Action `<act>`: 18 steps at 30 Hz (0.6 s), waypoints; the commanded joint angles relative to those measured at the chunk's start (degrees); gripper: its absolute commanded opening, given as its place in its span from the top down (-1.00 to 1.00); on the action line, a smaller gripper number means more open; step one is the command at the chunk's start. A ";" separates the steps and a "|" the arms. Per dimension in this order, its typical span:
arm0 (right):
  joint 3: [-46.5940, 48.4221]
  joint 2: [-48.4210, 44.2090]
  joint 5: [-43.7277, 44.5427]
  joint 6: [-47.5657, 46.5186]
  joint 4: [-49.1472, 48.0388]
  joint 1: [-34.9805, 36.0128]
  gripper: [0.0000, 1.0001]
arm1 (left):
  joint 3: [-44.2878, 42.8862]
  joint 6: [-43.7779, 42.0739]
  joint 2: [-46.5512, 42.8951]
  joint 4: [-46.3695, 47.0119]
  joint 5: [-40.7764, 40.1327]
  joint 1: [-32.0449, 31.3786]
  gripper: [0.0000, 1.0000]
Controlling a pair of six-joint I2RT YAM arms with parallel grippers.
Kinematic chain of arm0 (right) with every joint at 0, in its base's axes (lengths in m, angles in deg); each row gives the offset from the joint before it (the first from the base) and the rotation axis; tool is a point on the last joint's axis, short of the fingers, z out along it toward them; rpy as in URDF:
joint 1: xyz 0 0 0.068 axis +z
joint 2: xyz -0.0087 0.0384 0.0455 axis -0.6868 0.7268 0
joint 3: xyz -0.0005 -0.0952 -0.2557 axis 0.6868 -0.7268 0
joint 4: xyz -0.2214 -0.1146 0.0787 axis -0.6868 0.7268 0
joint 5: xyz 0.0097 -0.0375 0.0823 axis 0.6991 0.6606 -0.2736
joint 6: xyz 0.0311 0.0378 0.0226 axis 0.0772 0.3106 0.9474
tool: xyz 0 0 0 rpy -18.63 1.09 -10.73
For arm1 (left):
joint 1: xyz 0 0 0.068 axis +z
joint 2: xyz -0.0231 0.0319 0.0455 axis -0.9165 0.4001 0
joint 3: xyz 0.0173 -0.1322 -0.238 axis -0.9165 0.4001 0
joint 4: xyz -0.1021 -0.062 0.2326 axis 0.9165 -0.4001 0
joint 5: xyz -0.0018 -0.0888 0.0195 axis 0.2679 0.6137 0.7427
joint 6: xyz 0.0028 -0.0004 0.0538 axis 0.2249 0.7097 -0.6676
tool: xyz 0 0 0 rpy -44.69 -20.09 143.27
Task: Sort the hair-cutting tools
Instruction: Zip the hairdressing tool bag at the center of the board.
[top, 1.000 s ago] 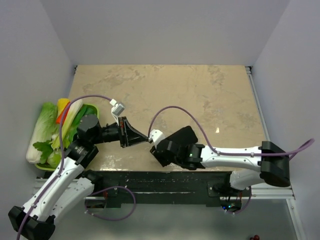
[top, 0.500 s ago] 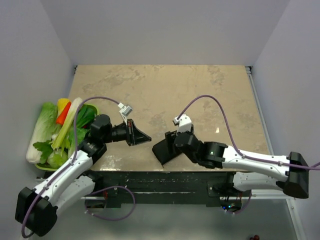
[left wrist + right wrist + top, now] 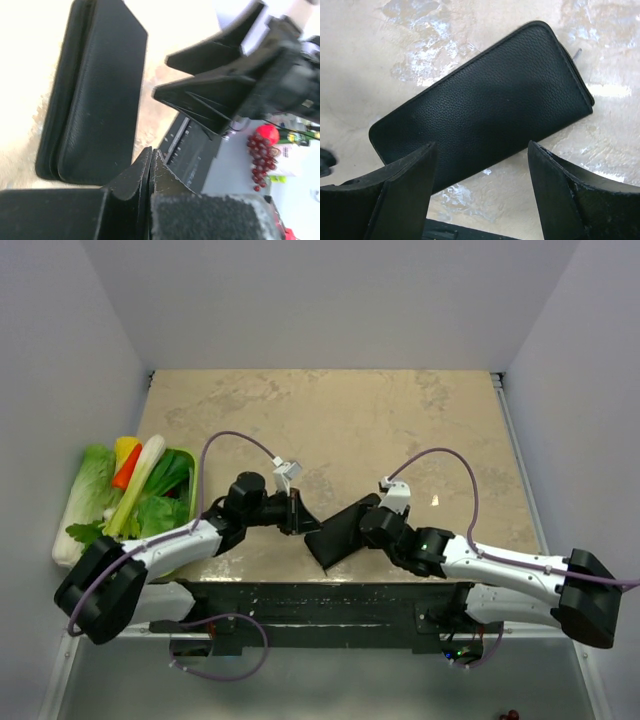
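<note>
A closed black case (image 3: pixel 335 537) lies flat on the table near the front edge; it also shows in the left wrist view (image 3: pixel 95 95) and the right wrist view (image 3: pixel 485 105). No scissors or combs are in view. My left gripper (image 3: pixel 298 515) is shut and empty, its tips (image 3: pixel 151 152) just beside the case's left end. My right gripper (image 3: pixel 355 528) is open and empty above the case's near long edge (image 3: pixel 481 147), with one finger over the case and the other over bare table. It also shows in the left wrist view (image 3: pixel 162 75).
A green tray (image 3: pixel 185 465) heaped with vegetables sits at the table's left edge. The black front rail (image 3: pixel 330 595) runs just below the case. A small zipper pull (image 3: pixel 578 52) sticks out at the case's right end.
My left arm has reached right up to the case's left end and its jaws have stayed shut. My right arm has moved to the right, still over the case, and has opened wider.
</note>
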 commanded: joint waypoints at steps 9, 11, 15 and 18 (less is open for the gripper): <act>-7.24 -9.42 1.58 20.32 4.54 -0.48 -0.55 | -10.67 -6.42 15.34 7.66 -19.91 -1.61 1.00; -8.66 -10.13 0.61 21.47 3.40 -0.48 -0.57 | -12.26 -7.13 17.55 7.14 -20.52 -1.52 1.00; -14.97 -11.54 -1.67 25.68 -4.04 -0.31 -0.59 | -11.82 -6.61 23.25 12.74 -17.89 -1.60 1.00; -20.78 -12.95 -2.64 27.19 -13.43 -0.39 -0.61 | -10.68 -5.55 26.16 16.79 -14.82 -1.52 1.00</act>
